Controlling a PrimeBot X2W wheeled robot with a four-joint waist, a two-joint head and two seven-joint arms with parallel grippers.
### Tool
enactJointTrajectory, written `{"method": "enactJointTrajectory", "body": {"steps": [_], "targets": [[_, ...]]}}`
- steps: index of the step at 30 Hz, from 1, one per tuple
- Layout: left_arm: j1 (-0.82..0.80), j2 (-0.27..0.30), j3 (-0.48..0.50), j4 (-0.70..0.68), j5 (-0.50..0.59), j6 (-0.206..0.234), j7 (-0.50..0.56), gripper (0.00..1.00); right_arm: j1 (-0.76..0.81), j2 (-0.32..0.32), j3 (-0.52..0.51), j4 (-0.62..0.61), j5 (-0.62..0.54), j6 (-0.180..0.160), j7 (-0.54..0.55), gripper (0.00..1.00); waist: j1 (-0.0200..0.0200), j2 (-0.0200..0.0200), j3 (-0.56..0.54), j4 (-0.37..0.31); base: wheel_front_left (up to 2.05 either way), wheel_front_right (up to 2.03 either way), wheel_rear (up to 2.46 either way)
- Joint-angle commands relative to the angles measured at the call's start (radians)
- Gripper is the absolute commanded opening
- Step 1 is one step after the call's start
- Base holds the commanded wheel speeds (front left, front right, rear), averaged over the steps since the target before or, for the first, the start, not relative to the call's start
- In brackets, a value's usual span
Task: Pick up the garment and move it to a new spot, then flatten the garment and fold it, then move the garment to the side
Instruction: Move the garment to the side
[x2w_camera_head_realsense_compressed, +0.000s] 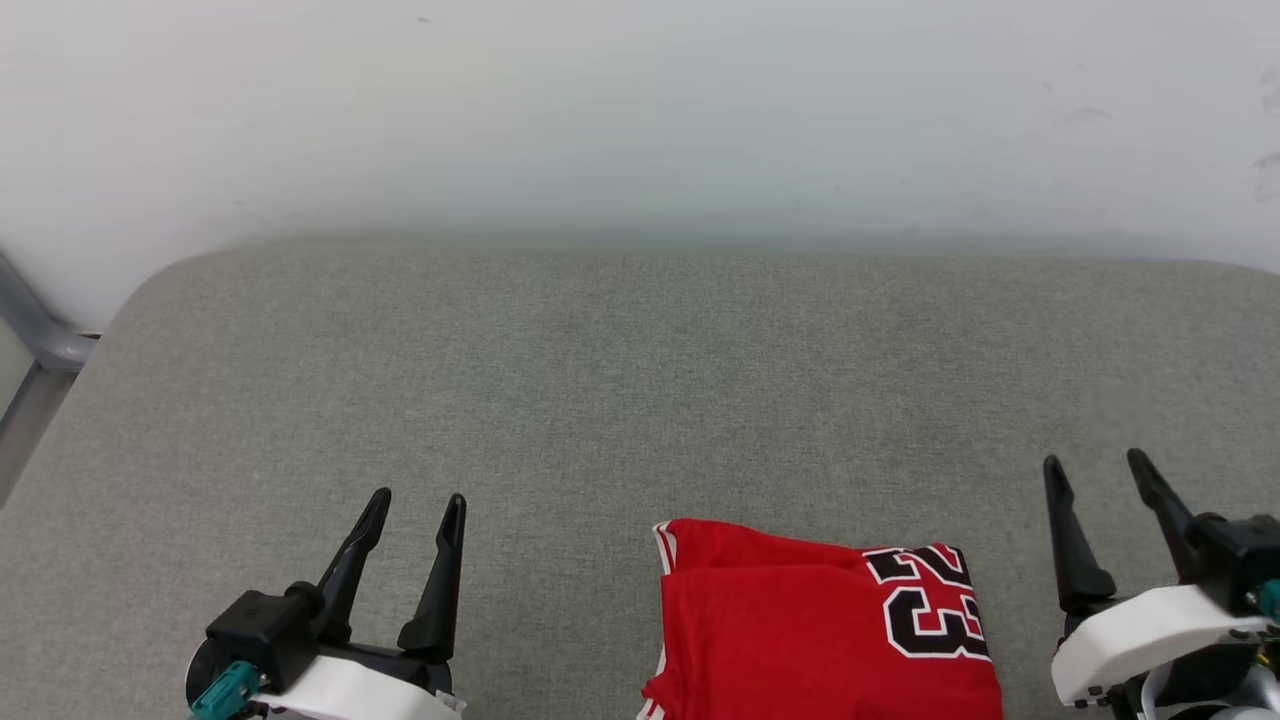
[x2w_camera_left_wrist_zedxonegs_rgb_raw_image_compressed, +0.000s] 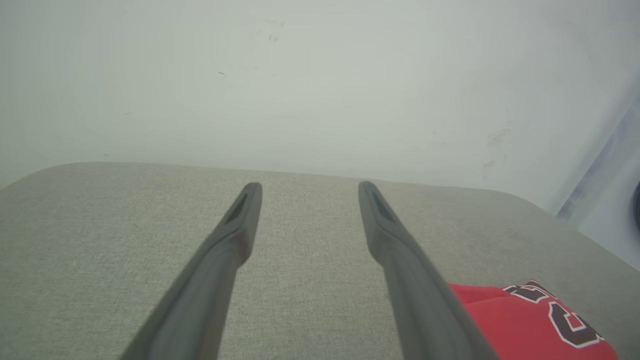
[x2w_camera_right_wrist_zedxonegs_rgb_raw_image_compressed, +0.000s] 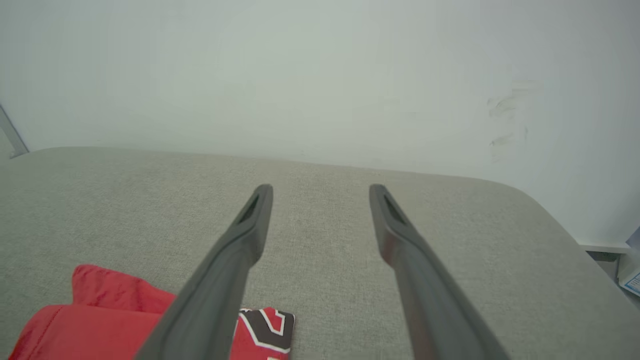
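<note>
The garment (x2w_camera_head_realsense_compressed: 800, 625), a red jersey with a black, white-outlined "23" showing at its right end, lies folded in a compact block at the near edge of the grey cushioned surface (x2w_camera_head_realsense_compressed: 640, 380), right of centre. My left gripper (x2w_camera_head_realsense_compressed: 416, 507) hovers open at the lower left, well left of the garment, nothing between its fingers. My right gripper (x2w_camera_head_realsense_compressed: 1096, 467) is open at the lower right, just right of the garment and apart from it. The left wrist view catches the garment (x2w_camera_left_wrist_zedxonegs_rgb_raw_image_compressed: 515, 320) at its lower right; in the right wrist view the garment (x2w_camera_right_wrist_zedxonegs_rgb_raw_image_compressed: 100, 320) lies at the lower left.
A pale wall (x2w_camera_head_realsense_compressed: 640, 110) rises behind the cushioned surface. A grey metal bar (x2w_camera_head_realsense_compressed: 40, 340) stands at the far left, beside the surface's rounded corner. Bare grey fabric stretches ahead of both grippers.
</note>
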Motion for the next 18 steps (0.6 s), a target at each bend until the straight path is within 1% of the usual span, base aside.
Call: {"method": "enactJointTrajectory", "body": {"steps": [1,4,9,13,18], "targets": [[0.000,-0.004,0.005,0.002,0.009,-0.006,-0.002,1.00,0.011,-0.005,0.005,0.002,0.006,-0.001,0.021,1.00,0.0000,0.0000,0.002,0.002,0.00,0.00,0.00],[-0.001,-0.011,0.011,0.005,0.015,-0.013,-0.002,1.00,0.022,-0.021,0.024,0.008,0.018,-0.001,0.120,1.00,0.0000,0.0000,0.011,0.005,0.00,0.00,0.00],[-0.018,-0.014,0.011,0.013,0.027,-0.022,-0.002,1.00,0.050,-0.058,0.075,0.009,0.045,-0.001,0.363,1.00,0.0000,0.0000,0.039,0.011,0.00,0.00,0.00],[-0.033,-0.018,0.007,0.016,0.032,-0.025,-0.002,1.00,0.058,-0.051,0.089,-0.003,0.092,-0.001,0.536,1.00,0.0000,0.0000,0.070,0.021,0.00,0.00,0.00],[-0.056,-0.019,-0.002,0.025,0.037,-0.028,-0.002,1.00,0.054,-0.039,0.088,0.009,0.107,-0.001,0.691,1.00,0.0000,0.0000,0.103,0.039,0.00,0.00,0.00]]}}
